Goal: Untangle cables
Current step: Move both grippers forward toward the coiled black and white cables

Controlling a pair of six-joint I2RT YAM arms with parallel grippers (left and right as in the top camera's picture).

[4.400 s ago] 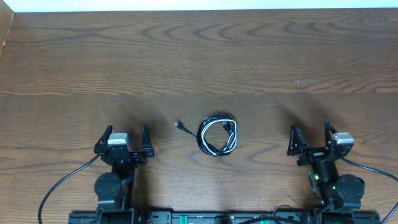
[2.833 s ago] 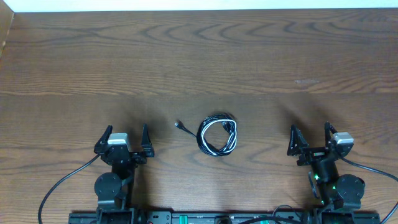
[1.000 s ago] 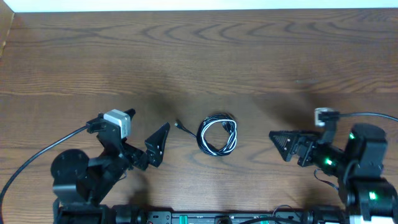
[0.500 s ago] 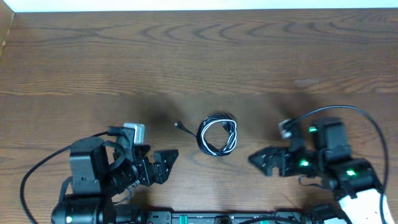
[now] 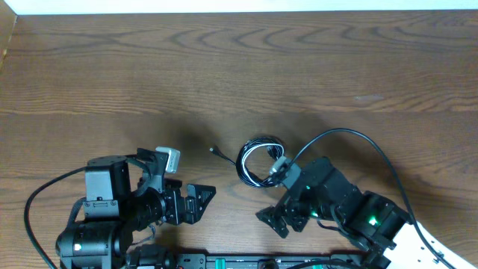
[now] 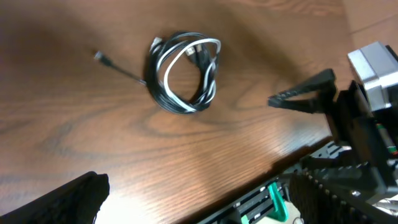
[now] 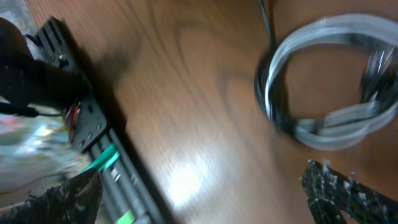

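Observation:
The cables (image 5: 260, 161) lie as one small coil of black and white cords in the middle of the wooden table. One thin black plug end (image 5: 215, 150) sticks out to the coil's left. In the left wrist view the coil (image 6: 183, 71) is upper centre; in the right wrist view it (image 7: 323, 87) is blurred at upper right. My left gripper (image 5: 188, 202) is open and empty, front-left of the coil; its fingers (image 6: 199, 205) are spread wide. My right gripper (image 5: 280, 217) is open and empty, just in front of the coil; its fingers (image 7: 199, 199) are also wide apart.
The black base rail (image 5: 246, 261) with green clips runs along the table's front edge, close under both grippers. The right arm's thick black lead (image 5: 343, 138) arcs over the table to the right of the coil. A right gripper finger (image 6: 305, 99) shows in the left wrist view.
Both arms have left their rest poses and swung inward. The right gripper has moved left to just in front of the coil. The cables have not moved.

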